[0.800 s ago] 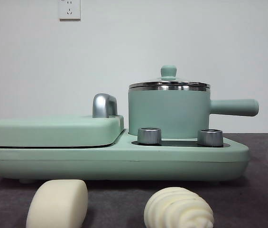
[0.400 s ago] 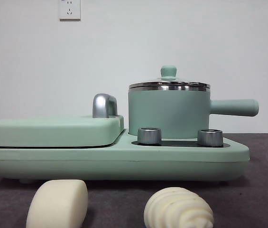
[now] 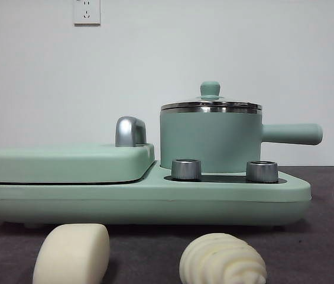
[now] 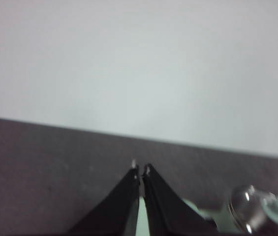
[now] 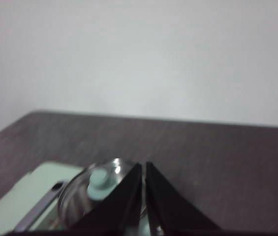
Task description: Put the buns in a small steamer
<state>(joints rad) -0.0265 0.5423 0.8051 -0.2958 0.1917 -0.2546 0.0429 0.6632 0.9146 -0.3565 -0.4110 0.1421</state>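
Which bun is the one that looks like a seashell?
Find the big green cooker with the pot on it. Two buns lie on the table in front; the shell bun is below the pot, with curved ridges, unlike the smooth bun.

A dark grey counter (image 3: pixel 326 236) is carrying everything in the front view. A long mint green cooker base (image 3: pixel 143 201) is sitting on it, stretching across most of the width. In front of the base, two cream-white buns are lying directly on the counter, apart from each other: a smooth pillow-shaped bun (image 3: pixel 72 253) and a ridged oval bun (image 3: pixel 222 259).
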